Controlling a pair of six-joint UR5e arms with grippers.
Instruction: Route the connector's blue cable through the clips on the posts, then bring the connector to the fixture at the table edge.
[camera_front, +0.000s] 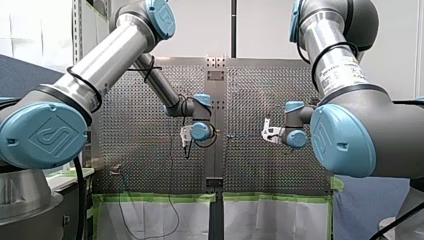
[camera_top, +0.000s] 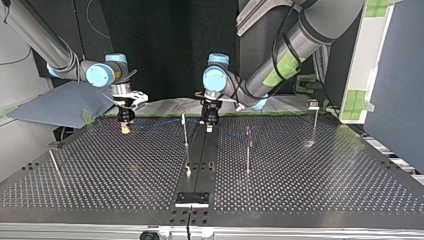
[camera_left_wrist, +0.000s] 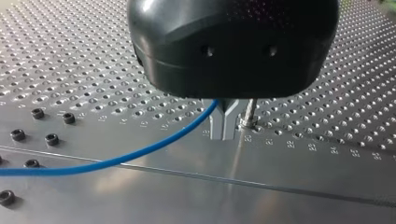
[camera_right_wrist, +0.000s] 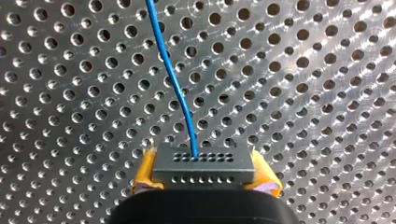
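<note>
Both tools are loaded: our right gripper (camera_right_wrist: 204, 173) clamps the connector (camera_right_wrist: 204, 163), our left gripper (camera_left_wrist: 227, 125) pinches its blue cable (camera_left_wrist: 140, 156) beside a post (camera_left_wrist: 251, 111). We judge routing barely begun; next needs threading at clip height.

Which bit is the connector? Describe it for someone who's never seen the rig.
Over the perforated table, find my right arm, entering at the top view's left. The yellow pads of its pincer clamp the connector: a small grey block with rows of tiny holes. Nothing else has the blue cable running out of it.
</note>
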